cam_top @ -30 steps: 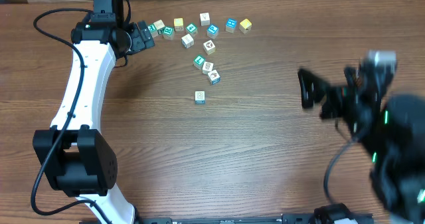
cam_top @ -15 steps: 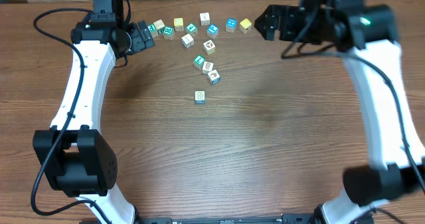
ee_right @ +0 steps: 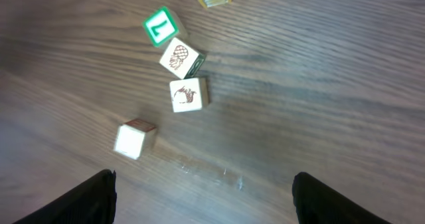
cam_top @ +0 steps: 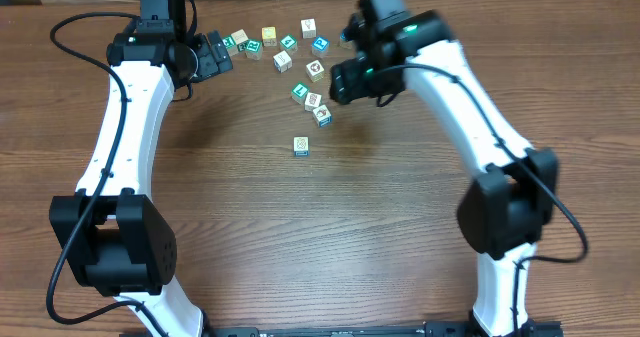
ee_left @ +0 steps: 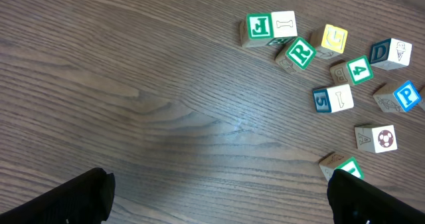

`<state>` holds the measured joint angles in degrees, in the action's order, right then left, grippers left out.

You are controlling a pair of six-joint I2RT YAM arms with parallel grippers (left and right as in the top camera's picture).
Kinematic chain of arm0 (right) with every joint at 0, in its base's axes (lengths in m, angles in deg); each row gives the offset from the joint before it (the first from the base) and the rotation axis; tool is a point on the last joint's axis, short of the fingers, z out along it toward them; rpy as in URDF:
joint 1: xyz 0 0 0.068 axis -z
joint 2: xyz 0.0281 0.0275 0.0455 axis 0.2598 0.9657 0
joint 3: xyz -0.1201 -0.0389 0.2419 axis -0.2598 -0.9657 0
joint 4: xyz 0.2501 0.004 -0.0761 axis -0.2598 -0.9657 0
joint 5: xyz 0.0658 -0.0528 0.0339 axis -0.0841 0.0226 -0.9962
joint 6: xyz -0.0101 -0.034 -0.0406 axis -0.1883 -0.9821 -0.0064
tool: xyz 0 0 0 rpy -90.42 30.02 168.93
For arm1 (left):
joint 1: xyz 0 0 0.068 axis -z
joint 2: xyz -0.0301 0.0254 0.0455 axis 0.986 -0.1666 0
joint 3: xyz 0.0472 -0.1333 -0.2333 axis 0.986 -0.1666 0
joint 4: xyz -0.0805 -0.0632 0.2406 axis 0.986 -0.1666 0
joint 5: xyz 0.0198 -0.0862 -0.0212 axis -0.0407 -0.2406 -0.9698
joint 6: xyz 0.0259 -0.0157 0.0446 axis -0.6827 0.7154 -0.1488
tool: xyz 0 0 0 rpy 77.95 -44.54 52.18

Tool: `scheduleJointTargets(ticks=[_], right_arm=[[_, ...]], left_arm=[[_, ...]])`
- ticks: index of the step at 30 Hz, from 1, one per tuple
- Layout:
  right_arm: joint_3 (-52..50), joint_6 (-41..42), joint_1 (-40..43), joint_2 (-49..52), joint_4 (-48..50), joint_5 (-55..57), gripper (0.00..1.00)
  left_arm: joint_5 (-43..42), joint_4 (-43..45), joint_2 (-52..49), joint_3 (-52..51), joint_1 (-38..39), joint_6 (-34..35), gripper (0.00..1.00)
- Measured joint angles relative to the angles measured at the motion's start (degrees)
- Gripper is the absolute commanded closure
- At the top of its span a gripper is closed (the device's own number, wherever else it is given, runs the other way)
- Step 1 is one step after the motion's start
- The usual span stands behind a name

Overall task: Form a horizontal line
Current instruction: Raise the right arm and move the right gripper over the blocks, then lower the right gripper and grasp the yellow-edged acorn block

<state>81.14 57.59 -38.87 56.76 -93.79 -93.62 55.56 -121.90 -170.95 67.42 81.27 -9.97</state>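
Note:
A teal-green cube with a white L (ee_right: 161,26) (cam_top: 300,92) and two white picture cubes (ee_right: 180,58) (ee_right: 188,94) lie in a short slanted string, not a horizontal line. A fourth white cube (ee_right: 134,139) (cam_top: 301,146) sits apart, nearer the table's front. My right gripper (cam_top: 340,82) (ee_right: 212,204) hangs open just right of this string, with bare wood between its fingers. My left gripper (cam_top: 215,55) (ee_left: 216,204) stands open at the back left, beside the scattered cubes, holding nothing.
Several loose letter and number cubes are strewn along the back: a green R (ee_left: 300,52), a yellow one (ee_left: 334,38), a blue P (ee_left: 406,94) and a football-picture cube (ee_left: 384,138). Another picture cube (cam_top: 315,70) lies just behind the string.
My right arm has swung in from the right edge of the table to hover beside the slanted string of cubes. The left arm and all cubes have stayed put.

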Motion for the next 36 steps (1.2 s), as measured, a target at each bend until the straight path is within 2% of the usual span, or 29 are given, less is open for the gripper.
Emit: scheduleJointTargets(ticks=[3,6,10,15,19,24,28,36], right_arm=[[0.0,-0.5,-2.2,3.0,2.6,3.5,0.20],[0.0,-1.1,-3.6,5.6,4.3,5.4,0.27],[0.0,-1.3,-4.1,8.6,6.2,6.7,0.27],[0.0,-1.3,-4.2,11.1,8.9,7.0,0.34],[0.0,-1.4,-4.9,11.7,10.5,7.2,0.34],[0.0,-1.3,-6.7,12.9,11.4,7.2,0.42],[0.0,-1.4,-7.8,14.0,11.9,7.2,0.53],[0.0,-1.4,-8.0,14.2,12.2,7.6,0.58]], left_arm=[[0.0,0.0,0.0,0.0,0.0,0.0,0.00],[0.0,0.0,0.0,0.0,0.0,0.0,0.00],[0.0,0.0,0.0,0.0,0.0,0.0,0.00],[0.0,0.0,0.0,0.0,0.0,0.0,0.00],[0.0,0.0,0.0,0.0,0.0,0.0,0.00],[0.0,0.0,0.0,0.0,0.0,0.0,0.00],[0.0,0.0,0.0,0.0,0.0,0.0,0.00],[0.0,0.0,0.0,0.0,0.0,0.0,0.00]])
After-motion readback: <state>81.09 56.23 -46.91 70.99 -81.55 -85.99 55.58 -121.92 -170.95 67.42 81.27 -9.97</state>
